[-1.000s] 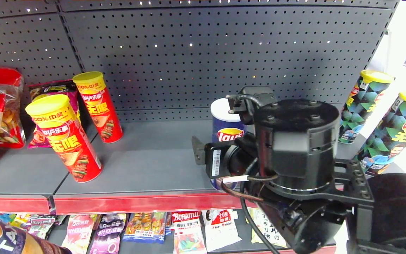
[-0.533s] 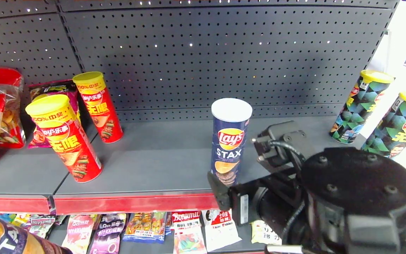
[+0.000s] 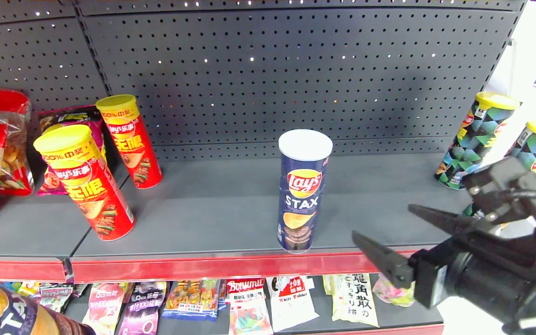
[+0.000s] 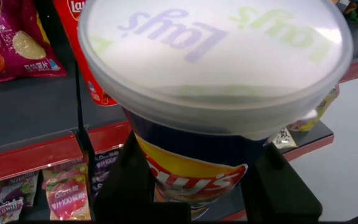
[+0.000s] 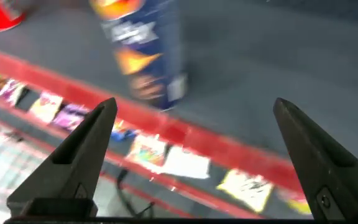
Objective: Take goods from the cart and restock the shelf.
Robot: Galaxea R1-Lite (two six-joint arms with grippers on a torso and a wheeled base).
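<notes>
On the shelf's (image 3: 203, 218) front edge stands a blue chip can (image 3: 303, 190); the right gripper (image 3: 382, 221) hangs apart from it on the right, jaws spread wide. The left gripper (image 4: 197, 190) has its jaws clamped on a second can (image 4: 210, 62).

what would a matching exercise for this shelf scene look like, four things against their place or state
1 blue can
2 right end effector
3 left end effector
4 red cans

a shut on a second blue can
b open, empty, before the right part of the shelf
c upright near the shelf's front edge
d yellow lids, shelf's left part

Pairs: 1-c, 2-b, 3-a, 4-d
</notes>
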